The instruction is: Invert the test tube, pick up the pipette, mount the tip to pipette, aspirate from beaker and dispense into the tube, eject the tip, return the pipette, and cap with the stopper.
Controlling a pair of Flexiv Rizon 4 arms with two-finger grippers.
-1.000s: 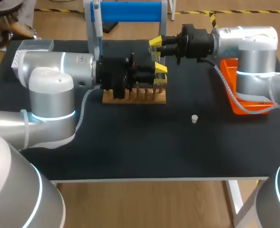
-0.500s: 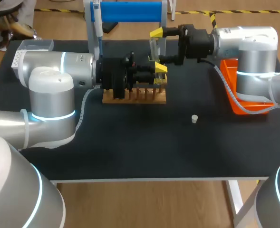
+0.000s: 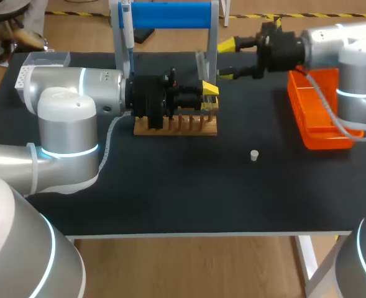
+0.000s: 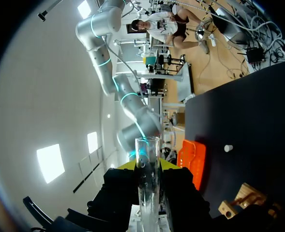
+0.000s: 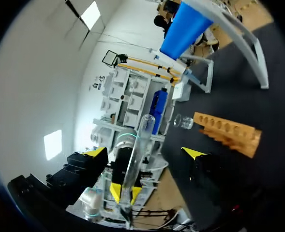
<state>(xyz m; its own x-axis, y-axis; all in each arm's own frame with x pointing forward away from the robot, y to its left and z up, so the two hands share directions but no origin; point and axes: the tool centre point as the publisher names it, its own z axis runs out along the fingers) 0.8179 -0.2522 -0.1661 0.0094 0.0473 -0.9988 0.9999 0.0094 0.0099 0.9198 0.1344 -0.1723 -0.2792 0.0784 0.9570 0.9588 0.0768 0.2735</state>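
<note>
Right claw [image 3: 227,60] is spread wide with nothing in it. It's pulling away from the test tube [image 3: 201,69], not touching. Left claw [image 3: 208,96] is the one doing the holding: it's pinched on the tube's lower part, and the tube lies roughly level over the wooden rack [image 3: 176,126]. In the left wrist view the open mouth points away from the fingers. The bottom isn't in a hole yet.

So I'd say this is the tail end of the invert step, with the tube still roughly level, not yet mouth-up. My guess at the next move: the left arm seats the tube in the rack, and it has to go in straight or the glass catches the edge. That leaves the right arm for the pipette [image 3: 126,34] hanging at the back of the worktop [image 3: 170,192]. The stopper [image 3: 254,155] sits alone, well apart from both claws.
</note>
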